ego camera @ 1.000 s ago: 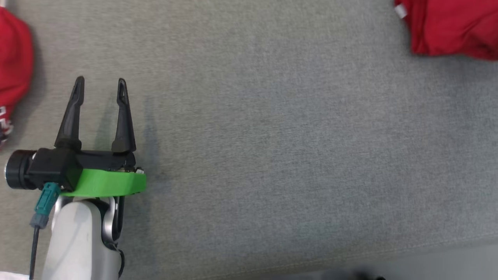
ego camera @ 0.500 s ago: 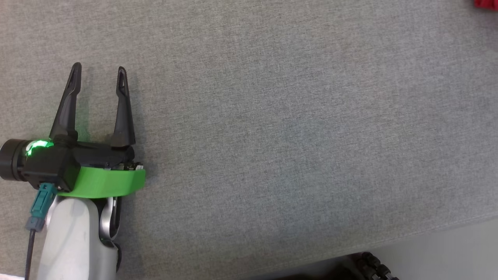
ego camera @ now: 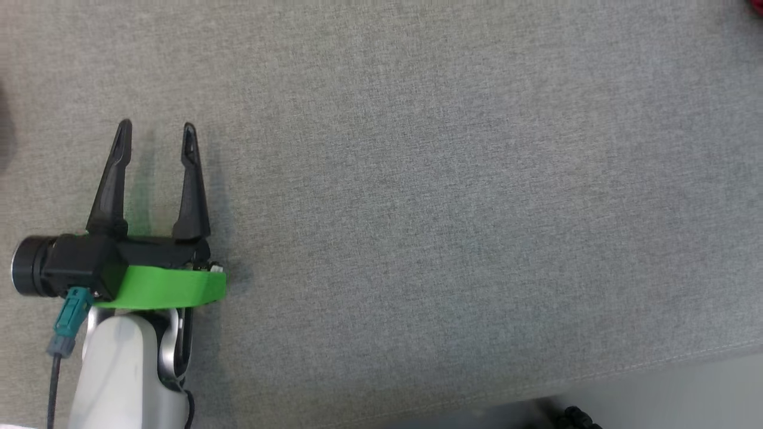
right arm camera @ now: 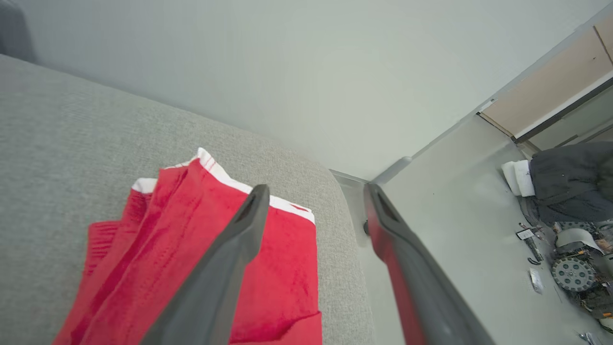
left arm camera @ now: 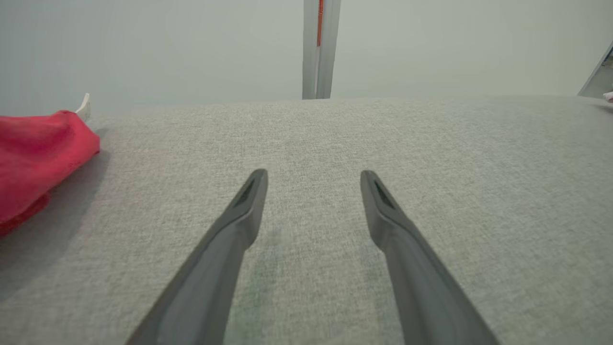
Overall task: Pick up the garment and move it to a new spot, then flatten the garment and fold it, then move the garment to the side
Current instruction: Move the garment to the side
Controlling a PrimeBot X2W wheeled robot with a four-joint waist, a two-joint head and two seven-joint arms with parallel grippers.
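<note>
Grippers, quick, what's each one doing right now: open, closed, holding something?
Left gripper: open, holding nothing.
Right gripper: open, above the red garment, holding nothing.

The grey fabric tabletop point(ego camera: 417, 208) carries a red garment point(right arm camera: 143, 249) with white trim near its rounded corner, and another red cloth point(left arm camera: 33, 158) lies elsewhere.

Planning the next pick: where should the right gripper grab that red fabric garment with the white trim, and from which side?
Probably the white-trimmed end of the red fabric garment, where layers stack into raised folds. Come from above, since it lies flat on the grey woven surface; the right gripper hangs open over it.
</note>
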